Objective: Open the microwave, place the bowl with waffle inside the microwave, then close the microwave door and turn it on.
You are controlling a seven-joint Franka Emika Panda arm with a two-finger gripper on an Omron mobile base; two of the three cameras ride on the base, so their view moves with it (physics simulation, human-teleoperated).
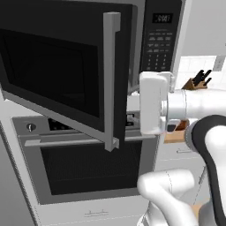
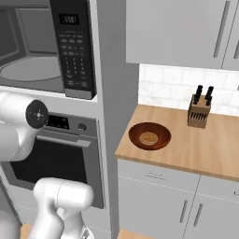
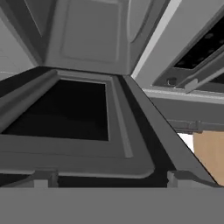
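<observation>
The bowl with waffle [image 2: 149,136] sits on the wooden counter [image 2: 205,149], well apart from the microwave [image 2: 42,46], whose microwave door [image 1: 66,75] stands swung open. The pincer [image 3: 112,177], jaws apart and empty, hangs close to the door's inner face; swinging toward the bowl risks clipping that door, or nudging the knife block [image 2: 199,112] nearby.

The wooden counter [image 2: 196,154] carried the bowl with waffle [image 2: 149,136] near its front left part. A knife block [image 2: 199,112] stood upright behind and to the right of the bowl, well apart, by the tiled wall.
</observation>
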